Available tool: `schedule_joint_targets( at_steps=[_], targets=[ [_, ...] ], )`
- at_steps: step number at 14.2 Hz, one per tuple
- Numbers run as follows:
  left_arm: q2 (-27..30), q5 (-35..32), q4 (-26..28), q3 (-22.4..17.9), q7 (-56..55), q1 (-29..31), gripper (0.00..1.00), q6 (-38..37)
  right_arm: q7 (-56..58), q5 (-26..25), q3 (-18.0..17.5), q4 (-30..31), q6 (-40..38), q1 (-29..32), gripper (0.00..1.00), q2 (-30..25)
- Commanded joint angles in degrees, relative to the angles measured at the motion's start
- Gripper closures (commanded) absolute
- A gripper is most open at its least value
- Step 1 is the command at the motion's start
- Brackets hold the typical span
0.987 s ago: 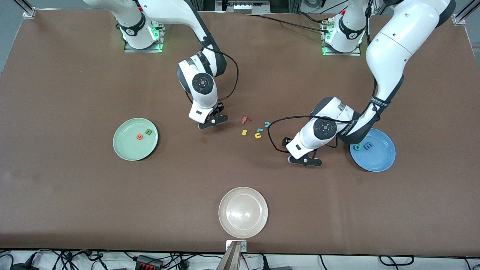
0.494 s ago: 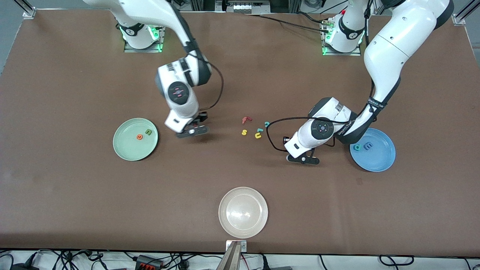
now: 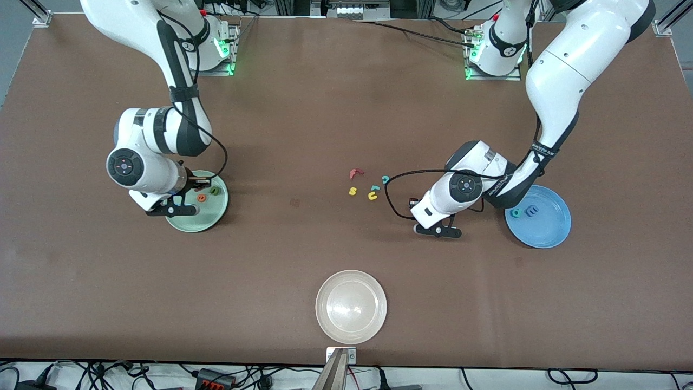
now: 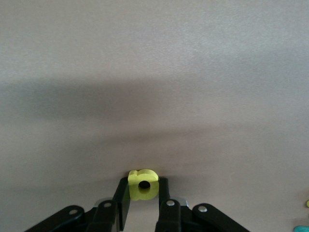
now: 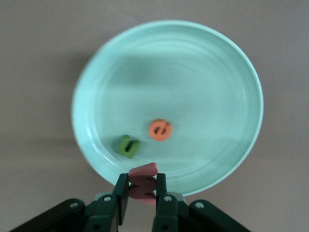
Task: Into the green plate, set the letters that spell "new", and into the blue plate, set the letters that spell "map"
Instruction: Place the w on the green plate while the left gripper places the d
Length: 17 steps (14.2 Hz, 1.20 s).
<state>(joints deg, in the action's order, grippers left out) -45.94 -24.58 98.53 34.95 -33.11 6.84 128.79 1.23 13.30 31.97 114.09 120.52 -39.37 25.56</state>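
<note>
A brown bench (image 3: 303,281) fills the room's middle, cables trailing along its near edge. The right gripper (image 5: 141,189) hangs over the green plate's (image 3: 187,222) rim, jaws pinched on the red w (image 5: 143,183); the orange e (image 3: 201,197) and green n (image 3: 215,190) already lie in that plate. The left gripper (image 4: 143,193) is down at the bare bench between the loose letters (image 3: 368,187) mid-bench and the blue plate (image 3: 549,230), jaws clamped on the yellow a (image 4: 143,184). The blue m (image 3: 533,210) and teal p (image 3: 517,213) sit in the blue plate. A beige plate (image 3: 351,306) rests by the near edge.
</note>
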Motion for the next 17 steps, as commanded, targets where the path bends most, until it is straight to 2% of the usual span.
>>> schedule_joint_targets(
  at_steps=[1, 4, 10, 11, 12, 13, 17],
  targets=[
    [4.2, -0.5, -2.3, -0.1, 0.0, 0.6, 0.91, -7.6, 2.7, 0.0, 0.6, 1.5, 1.7, 1.5, 0.98, -0.3],
    [7.5, -0.6, -3.6, -0.2, 2.6, 2.9, 0.9, -15.3, 6.2, 0.0, 0.6, 1.5, 6.7, 3.9, 0.96, 3.1],
    [8.7, -1.8, -3.4, -0.9, 32.7, 21.5, 0.89, -17.1, 8.3, 1.0, 0.3, 1.1, 11.5, 5.2, 0.95, 6.6],
    [8.1, -4.6, -3.5, -1.1, 36.2, 23.9, 0.88, -16.5, 8.3, 1.1, 0.3, 1.1, 11.9, 5.3, 0.81, 7.0],
    [6.8, -7.0, -3.4, -1.1, 37.1, 25.1, 0.88, -15.5, 7.9, 1.2, 0.3, 1.1, 11.8, 5.1, 0.24, 7.0],
    [6.2, -7.7, -3.0, -1.1, 37.6, 25.9, 0.88, -14.1, 7.8, 1.2, 0.3, 0.9, 11.3, 4.7, 0.0, 6.4],
    [3.3, -7.8, -2.6, -1.2, 37.9, 27.7, 0.84, -12.6, 7.3, 1.4, 0.6, -3.0, 4.2, 4.2, 0.0, 2.0]
  ],
)
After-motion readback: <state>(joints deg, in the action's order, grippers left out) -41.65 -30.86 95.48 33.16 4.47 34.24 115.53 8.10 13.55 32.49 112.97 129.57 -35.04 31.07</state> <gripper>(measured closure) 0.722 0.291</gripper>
